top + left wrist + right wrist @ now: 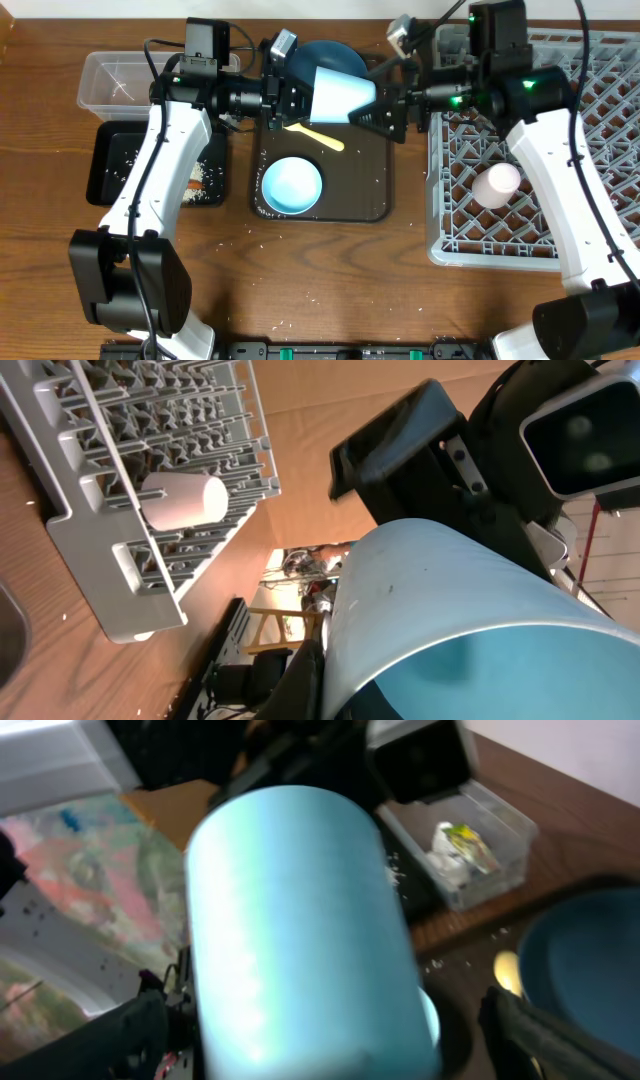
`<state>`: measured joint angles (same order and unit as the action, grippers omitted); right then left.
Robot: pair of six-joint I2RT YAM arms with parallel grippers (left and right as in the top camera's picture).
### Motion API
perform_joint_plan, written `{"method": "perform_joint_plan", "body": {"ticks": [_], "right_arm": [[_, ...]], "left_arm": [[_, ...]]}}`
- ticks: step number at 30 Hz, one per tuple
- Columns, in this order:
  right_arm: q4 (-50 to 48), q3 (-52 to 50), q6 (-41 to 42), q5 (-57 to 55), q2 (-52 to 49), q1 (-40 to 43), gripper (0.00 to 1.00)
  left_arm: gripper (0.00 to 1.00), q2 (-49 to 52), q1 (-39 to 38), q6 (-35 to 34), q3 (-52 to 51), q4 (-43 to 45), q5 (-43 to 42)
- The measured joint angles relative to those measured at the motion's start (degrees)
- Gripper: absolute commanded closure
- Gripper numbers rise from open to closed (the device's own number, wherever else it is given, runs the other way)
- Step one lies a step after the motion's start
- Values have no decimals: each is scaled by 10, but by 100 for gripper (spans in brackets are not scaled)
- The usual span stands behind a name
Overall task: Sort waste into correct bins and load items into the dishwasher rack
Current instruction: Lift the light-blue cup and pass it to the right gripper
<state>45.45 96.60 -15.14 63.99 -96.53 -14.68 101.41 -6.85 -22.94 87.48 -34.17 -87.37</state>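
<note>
Risk at upper centre: clamping light blue cup (340, 97) in left gripper (300, 100), poising right gripper (379, 96) wide open, empty, around it, inviting drop if releasing early.

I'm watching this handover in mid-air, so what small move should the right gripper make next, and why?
Probably close the right gripper on the light blue cup. Its open fingers stand either side of the cup's free end, while the left gripper holds the other end shut, so the handover looks ready.
</note>
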Motion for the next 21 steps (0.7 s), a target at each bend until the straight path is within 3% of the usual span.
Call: {"method": "perform_joint_plan", "body": {"ticks": [6,12,21], "right_arm": [[-6,0,-8,12,0,-14,24],[-12,0,-10,10,0,-15,51],[-11,0,-10,18,0,-21,57]], "left_arm": [[93,0,0,0,0,0,-10],[91,0,0,1,0,0,-21],[65,0,0,-5,0,0,-21]]}}
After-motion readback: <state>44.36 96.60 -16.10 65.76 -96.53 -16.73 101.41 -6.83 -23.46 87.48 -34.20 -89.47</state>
